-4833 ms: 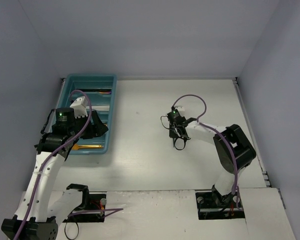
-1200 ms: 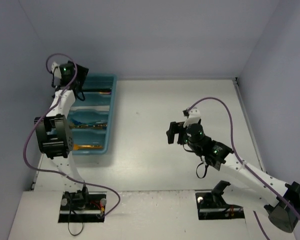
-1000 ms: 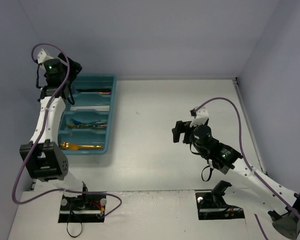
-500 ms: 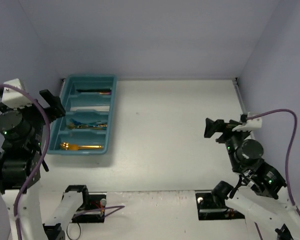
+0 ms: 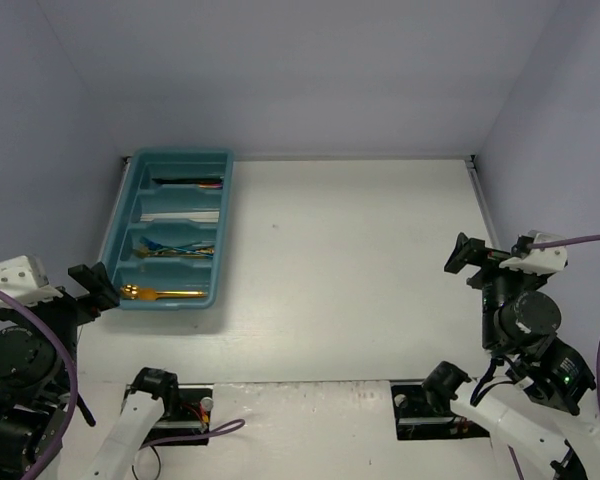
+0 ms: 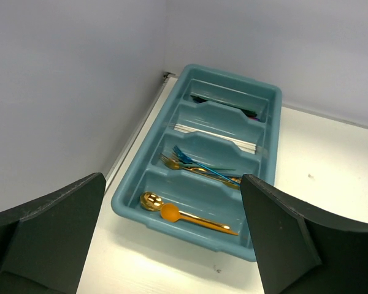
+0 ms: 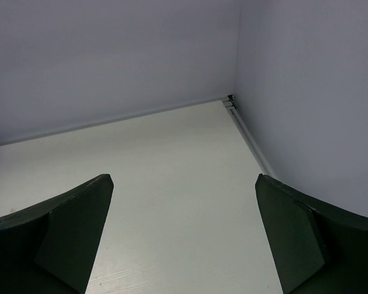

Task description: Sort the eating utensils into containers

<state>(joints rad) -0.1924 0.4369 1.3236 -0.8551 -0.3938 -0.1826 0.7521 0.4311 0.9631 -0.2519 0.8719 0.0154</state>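
The containers are the compartments of one teal tray (image 5: 180, 153) at the table's far left, seen again in the left wrist view (image 6: 233, 78). The eating utensils lie inside it. Gold spoons (image 6: 190, 215) fill the nearest compartment, with blue and gold forks (image 6: 199, 168) in the one behind. White chopsticks (image 6: 214, 136) come after them, and dark pieces (image 6: 227, 105) lie farthest. My left gripper (image 6: 173, 179) hangs open and empty, high above the table near the tray's close end (image 5: 90, 288). Over bare table at the right, my right gripper (image 7: 184, 179) is open and empty (image 5: 472, 262).
Grey walls close the table on the left, back and right. A thin rail (image 7: 248, 138) runs along the right edge into the far corner. Both arm bases (image 5: 440, 400) sit on a lighter strip at the near edge.
Both arms have pulled back toward the near edge. The left gripper left the tray's far corner and came to its near end; the right swung to the right side. Both jaws widened.
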